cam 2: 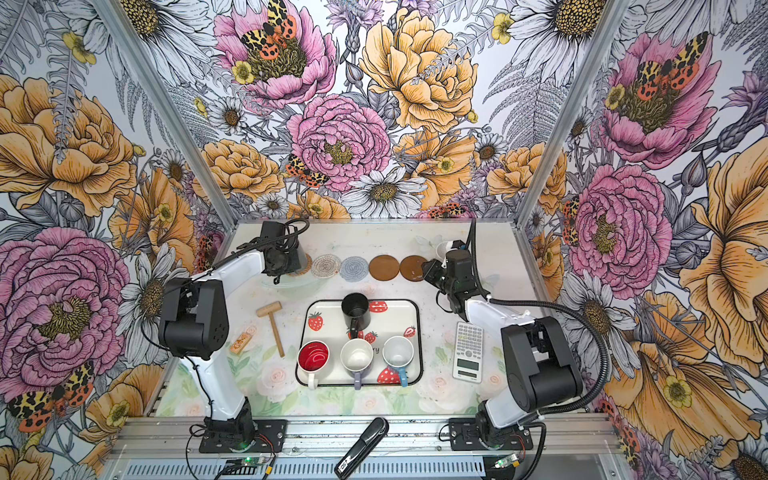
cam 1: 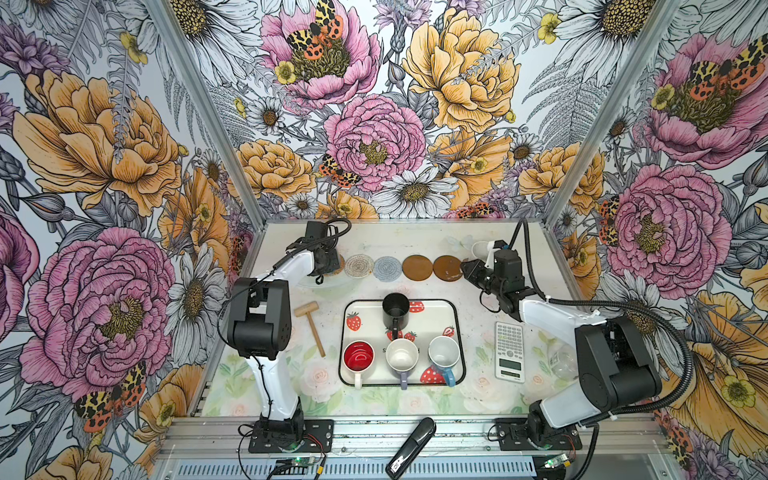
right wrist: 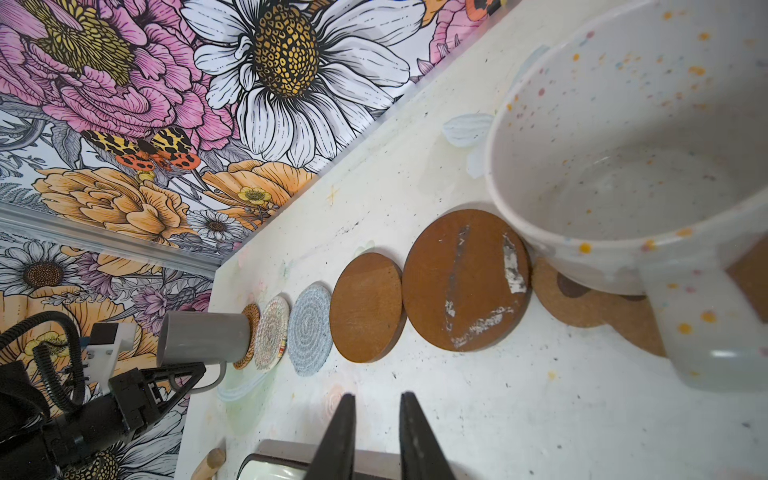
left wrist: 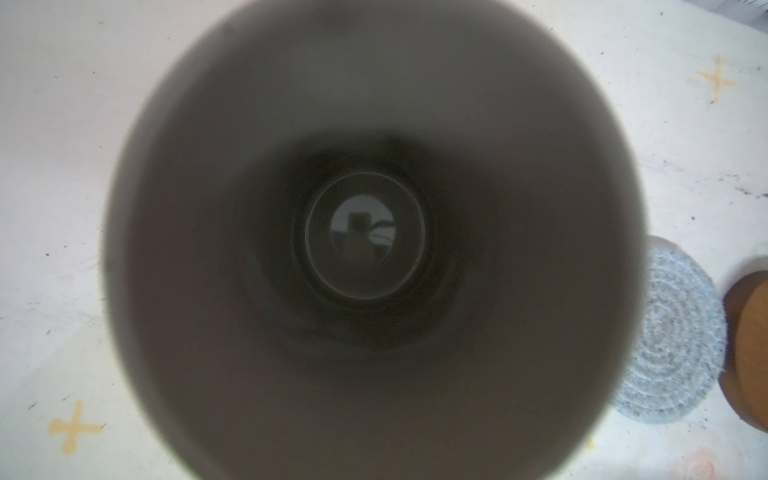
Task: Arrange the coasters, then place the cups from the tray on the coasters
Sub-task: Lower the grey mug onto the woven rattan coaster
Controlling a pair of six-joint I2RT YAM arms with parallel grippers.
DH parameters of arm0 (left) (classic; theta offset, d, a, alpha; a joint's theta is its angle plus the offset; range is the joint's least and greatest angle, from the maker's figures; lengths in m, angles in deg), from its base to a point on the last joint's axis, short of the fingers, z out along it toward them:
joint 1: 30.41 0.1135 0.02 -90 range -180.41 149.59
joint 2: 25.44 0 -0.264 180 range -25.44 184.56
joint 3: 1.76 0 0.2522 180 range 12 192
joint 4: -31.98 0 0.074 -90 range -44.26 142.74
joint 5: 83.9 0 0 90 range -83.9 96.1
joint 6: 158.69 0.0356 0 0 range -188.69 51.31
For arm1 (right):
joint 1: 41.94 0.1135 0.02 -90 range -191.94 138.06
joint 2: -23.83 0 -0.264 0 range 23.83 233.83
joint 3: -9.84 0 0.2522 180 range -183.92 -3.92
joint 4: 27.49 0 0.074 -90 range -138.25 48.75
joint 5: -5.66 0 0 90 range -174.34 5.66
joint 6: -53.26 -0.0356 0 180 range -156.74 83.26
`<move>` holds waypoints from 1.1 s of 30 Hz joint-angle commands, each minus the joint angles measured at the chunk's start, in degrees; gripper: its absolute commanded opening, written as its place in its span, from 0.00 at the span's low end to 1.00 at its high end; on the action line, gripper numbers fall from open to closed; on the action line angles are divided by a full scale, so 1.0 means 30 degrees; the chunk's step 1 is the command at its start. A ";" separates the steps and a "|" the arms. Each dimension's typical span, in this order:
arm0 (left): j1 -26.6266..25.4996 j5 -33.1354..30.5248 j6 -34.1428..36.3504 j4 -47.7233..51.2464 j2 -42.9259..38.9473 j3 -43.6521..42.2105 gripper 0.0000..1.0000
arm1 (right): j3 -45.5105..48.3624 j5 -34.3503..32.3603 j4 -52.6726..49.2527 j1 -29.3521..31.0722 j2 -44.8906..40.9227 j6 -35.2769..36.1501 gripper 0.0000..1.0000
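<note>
The coasters lie in a row along the back: tan rattan (right wrist: 250,337), cream crochet (cam 1: 358,264), grey-blue crochet (cam 1: 387,268), two brown discs (cam 1: 417,268) (cam 1: 448,268) and a paw-shaped one (right wrist: 602,309). A grey cup (right wrist: 203,336) stands on the rattan coaster with my left gripper (right wrist: 191,372) shut on its handle; the left wrist view looks straight down into it. The speckled white cup (right wrist: 623,166) sits on the paw coaster. My right gripper (right wrist: 376,397) hovers mostly shut and empty beside it. On the strawberry tray (cam 1: 457,316) stand black (cam 1: 395,309), red-inside (cam 1: 358,356), lavender (cam 1: 402,353) and blue (cam 1: 444,352) cups.
A wooden mallet (cam 1: 311,328) lies left of the tray and a white calculator (cam 1: 510,351) to its right. A clear glass jar (cam 1: 561,361) stands under the right arm. A small orange box (cam 2: 243,340) lies near the left arm. A black device (cam 1: 411,449) rests on the front rail.
</note>
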 commanded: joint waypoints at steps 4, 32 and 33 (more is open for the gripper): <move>0.0221 -0.0375 0.0361 -0.1517 -0.0301 0.0809 0.00 | -0.0554 0.0138 0.0306 -0.0111 0.0182 -0.0157 0.22; 0.0125 -0.0455 0.0475 -0.1371 -0.0212 0.0749 0.15 | -0.0576 0.0284 0.0246 -0.0125 0.0219 -0.0127 0.22; 0.0107 -0.0492 0.0476 -0.1370 -0.0221 0.0732 0.17 | -0.0554 0.0284 0.0260 -0.0147 0.0186 -0.0127 0.22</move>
